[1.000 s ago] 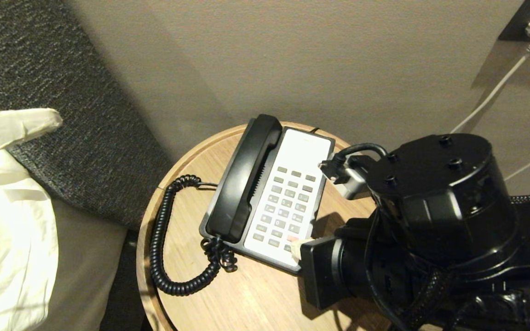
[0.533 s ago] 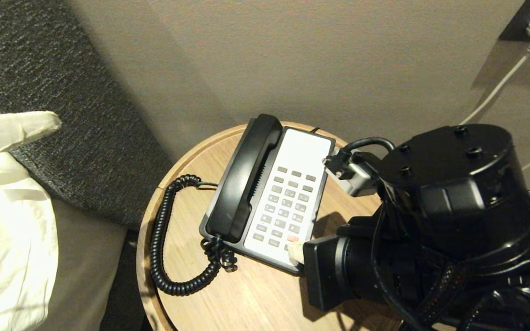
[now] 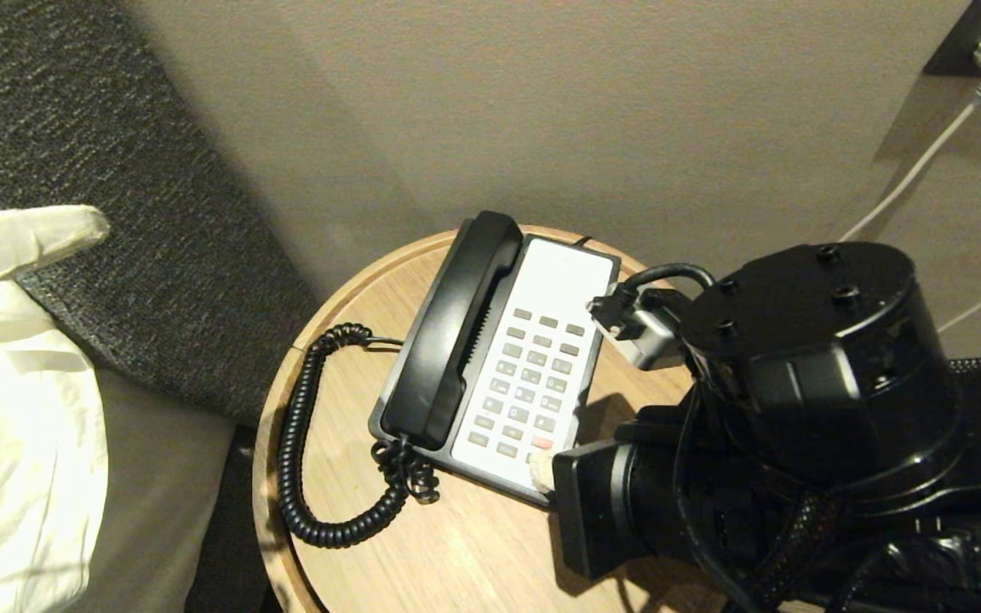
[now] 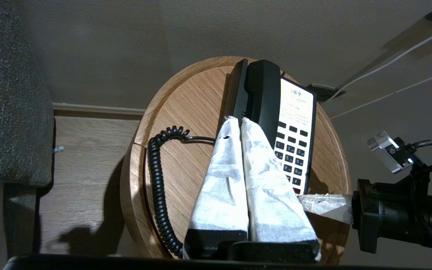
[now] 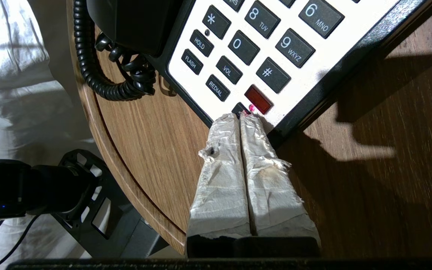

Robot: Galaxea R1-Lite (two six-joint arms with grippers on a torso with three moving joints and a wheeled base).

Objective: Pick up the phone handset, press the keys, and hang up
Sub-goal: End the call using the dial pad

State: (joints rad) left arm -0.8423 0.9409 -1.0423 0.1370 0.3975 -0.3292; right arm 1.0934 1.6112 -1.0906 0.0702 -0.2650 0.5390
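1. Our right gripper has its jaws closed, tips on the keys beside the red button.
2. Our left gripper hangs at nine o'clock, jaws closed and empty.
3. The handset rests in its cradle on the tabletop.

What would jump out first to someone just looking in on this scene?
The right gripper, shut, with its tips at the keypad's bottom corner by the red button. Next the phone handset, lying in its cradle on the round wooden table, coiled cord looping off to the left. The left gripper is shut, away from the table.
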